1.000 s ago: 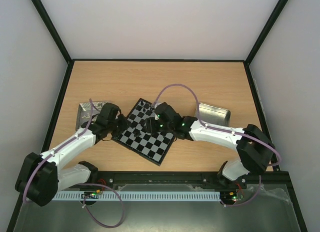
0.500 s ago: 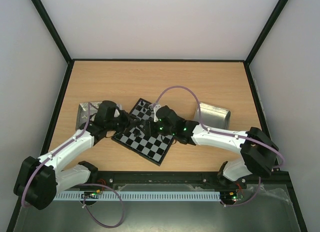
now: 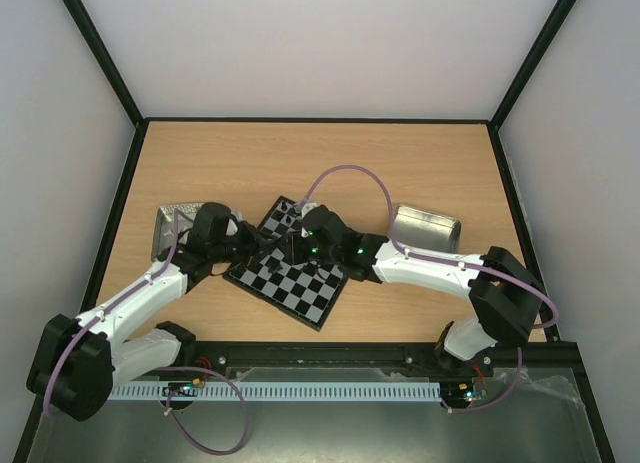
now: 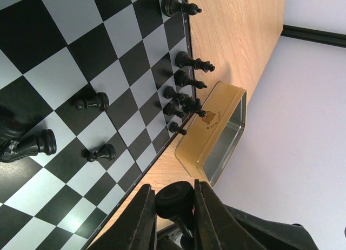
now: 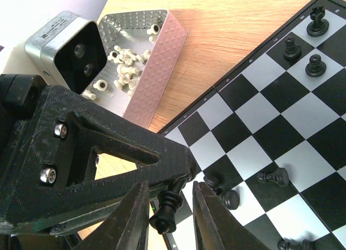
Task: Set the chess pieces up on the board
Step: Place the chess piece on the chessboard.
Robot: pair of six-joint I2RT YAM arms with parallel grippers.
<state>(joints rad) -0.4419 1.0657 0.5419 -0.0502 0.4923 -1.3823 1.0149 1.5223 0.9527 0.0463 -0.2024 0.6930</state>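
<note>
Left claw (image 4: 173, 193): clamped shut on one black chess piece (image 4: 174, 202).
Right claw (image 5: 170, 188): part-open, straddling that chess piece, gap visible.
Handling: probably light, rigid, slippery; pinch its narrow stem.

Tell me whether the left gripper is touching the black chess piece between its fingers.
Touching. The left wrist view shows the black chess piece pinched between both fingers of the left gripper, with no gap on either side.

Robot lab cell, white panel walls (image 3: 330, 43), blk frame (image 3: 100, 53), wood table (image 3: 320, 163)
</note>
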